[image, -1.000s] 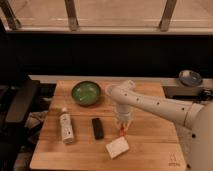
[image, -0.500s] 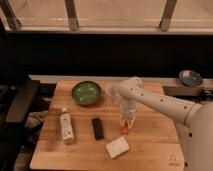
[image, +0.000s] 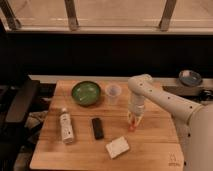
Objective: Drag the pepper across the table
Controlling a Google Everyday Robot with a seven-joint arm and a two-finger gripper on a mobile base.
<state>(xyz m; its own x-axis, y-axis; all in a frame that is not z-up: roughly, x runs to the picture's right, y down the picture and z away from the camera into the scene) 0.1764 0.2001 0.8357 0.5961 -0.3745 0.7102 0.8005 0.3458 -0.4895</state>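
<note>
My tool [image: 133, 123] points straight down over the right-centre of the tabletop [image: 150, 150], with the pepper [image: 132, 127] at its tip, resting on the wood. Whether the tool is clamped on the pepper or merely pressing against it, I cannot tell.

Change over the last second: my arm has swung to the right, and the tool has shifted slightly right. The pepper has travelled with it, so contact is holding and the drag appears to be in progress.

The white block [image: 118, 147] lies just ahead and left, close to the path; the black bar [image: 97, 128] is further left. The plastic cup [image: 113, 93] and green bowl [image: 85, 93] stand behind.
</note>
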